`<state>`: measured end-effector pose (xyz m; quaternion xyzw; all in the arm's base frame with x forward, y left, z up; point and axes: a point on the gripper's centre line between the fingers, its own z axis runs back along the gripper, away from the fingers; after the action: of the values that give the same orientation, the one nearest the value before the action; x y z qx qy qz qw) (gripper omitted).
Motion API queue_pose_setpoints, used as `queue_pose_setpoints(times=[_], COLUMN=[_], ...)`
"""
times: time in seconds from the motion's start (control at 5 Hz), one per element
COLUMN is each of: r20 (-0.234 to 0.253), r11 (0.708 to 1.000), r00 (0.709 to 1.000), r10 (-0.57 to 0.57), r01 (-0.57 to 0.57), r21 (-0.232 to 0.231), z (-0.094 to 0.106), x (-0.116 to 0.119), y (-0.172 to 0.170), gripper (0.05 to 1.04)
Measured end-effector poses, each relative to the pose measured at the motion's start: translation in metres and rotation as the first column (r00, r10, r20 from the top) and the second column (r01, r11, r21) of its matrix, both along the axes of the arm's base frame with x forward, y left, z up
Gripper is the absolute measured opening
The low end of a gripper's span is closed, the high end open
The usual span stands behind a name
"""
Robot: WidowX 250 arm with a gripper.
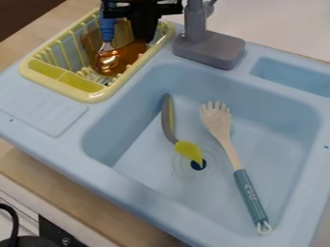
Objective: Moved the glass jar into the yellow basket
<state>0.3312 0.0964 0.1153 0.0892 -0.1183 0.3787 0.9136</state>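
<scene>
Glass jar in yellow basket, gripper right at it; can't tell if jaws are clenched or released; pasta fork, spoon in sink

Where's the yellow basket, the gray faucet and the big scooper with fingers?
Yellow basket (58, 88), camera view: its front rim.
Gray faucet (209, 48), camera view: its base.
Big scooper (250, 195), camera view: its teal handle.
</scene>
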Motion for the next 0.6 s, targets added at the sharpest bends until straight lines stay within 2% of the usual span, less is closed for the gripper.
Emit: queue_pose_setpoints(times=[0.2, 0.4, 0.6], r20=[0.040, 0.082, 0.112], r11=[0.994, 0.987, 0.983], r00=[0.994, 0.984, 0.977], r10=[0.105, 0.158, 0.180], r01=[-0.106, -0.161, -0.175], r21=[0.029, 0.022, -0.059], z=[-0.009, -0.015, -0.023], x=[0.006, 0.007, 0.000], y=[0.008, 0.012, 0.011], gripper=[0.058, 0.073, 0.215])
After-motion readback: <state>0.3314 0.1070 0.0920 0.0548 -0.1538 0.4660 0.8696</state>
